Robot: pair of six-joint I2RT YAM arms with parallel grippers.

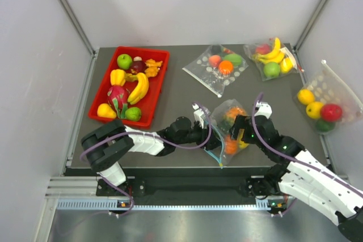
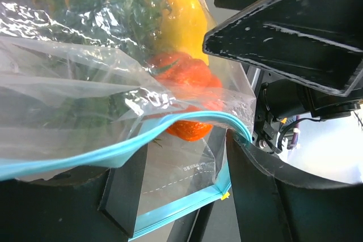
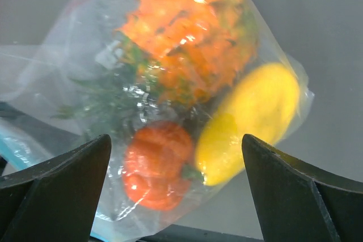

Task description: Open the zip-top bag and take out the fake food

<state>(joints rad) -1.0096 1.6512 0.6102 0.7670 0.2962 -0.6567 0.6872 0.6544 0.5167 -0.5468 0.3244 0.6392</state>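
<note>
Currently the zip-top bag lies to the right of the red tray and nearer to the arm bases, almost at the near edge of the table. Your left gripper is on the tray side of it. Its jaws stand apart with the bag's lip in the gap, so it is clamping nothing. Your right gripper is on the side away from the tray, spread wide with the bag in front of it, also holding nothing. The mouth looks partly parted, since I see two runs of teal strip, an upper one and a lower one. I think the main danger is that one arm pushes the loose bag over that near edge. The thin plastic could also slip out if you close on one layer only, and the crown could catch on the lip. Inside the bag I count one pineapple, one round orange fruit, one yellow fruit and some green bits. Farther right of the tray there are three other bags, two dotted ones and one with bananas.
</note>
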